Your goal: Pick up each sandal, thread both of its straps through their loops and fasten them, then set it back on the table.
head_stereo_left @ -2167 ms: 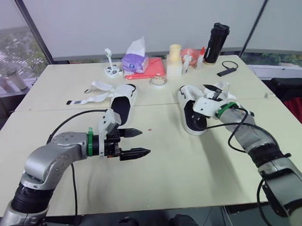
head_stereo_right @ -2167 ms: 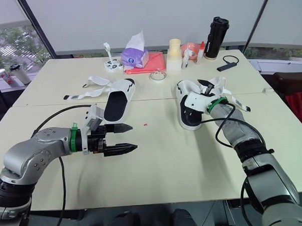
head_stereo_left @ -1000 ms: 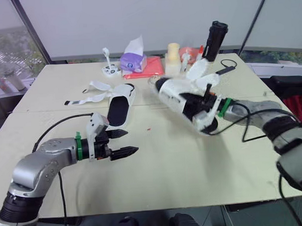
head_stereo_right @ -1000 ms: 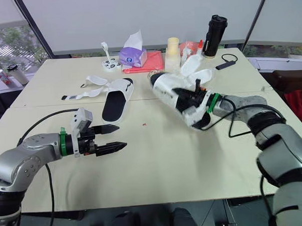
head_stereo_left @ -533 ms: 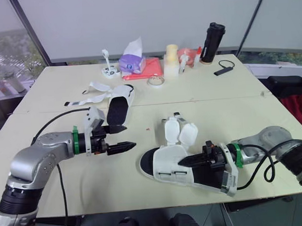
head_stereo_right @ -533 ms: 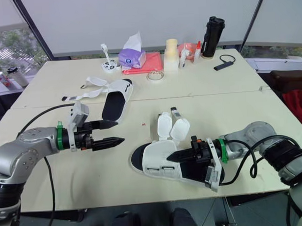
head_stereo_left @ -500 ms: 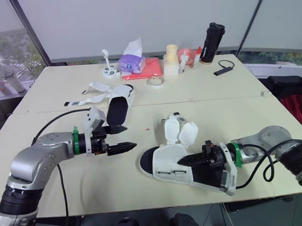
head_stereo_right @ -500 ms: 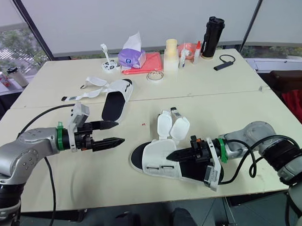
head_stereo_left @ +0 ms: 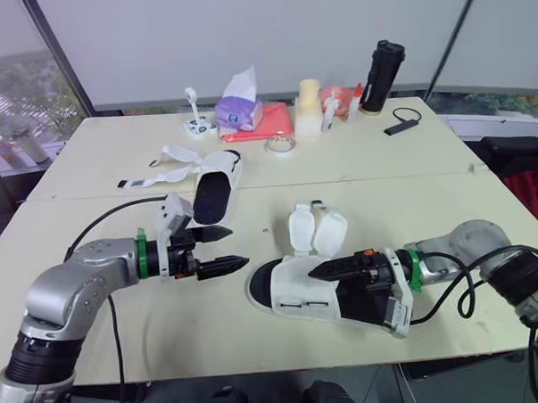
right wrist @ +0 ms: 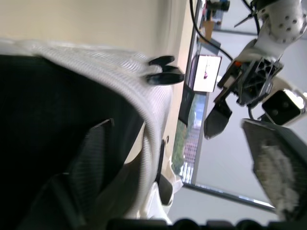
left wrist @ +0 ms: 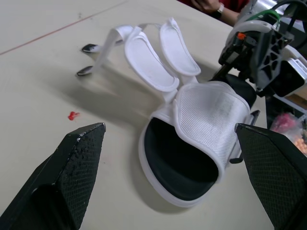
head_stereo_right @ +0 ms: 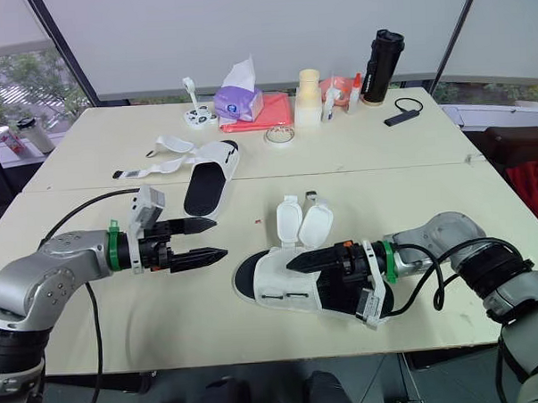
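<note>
**Sandal flat on the tabletop (head_stereo_left: 168,335)**

Left hand (head_stereo_left: 240,246) hovers wide open just left of the near sandal (head_stereo_left: 295,297), whose straps (head_stereo_left: 317,231) stand unfastened. Right hand (head_stereo_left: 319,274), fingers spread, straddles its front band, one finger inside.

Nothing on this table can be read from where I stand. The purple tissue pack (head_stereo_right: 240,103) may carry print, but it's too small to make out. The black bottle (head_stereo_right: 386,64) and the near sandal (head_stereo_left: 300,289) show no legible mark.
</note>
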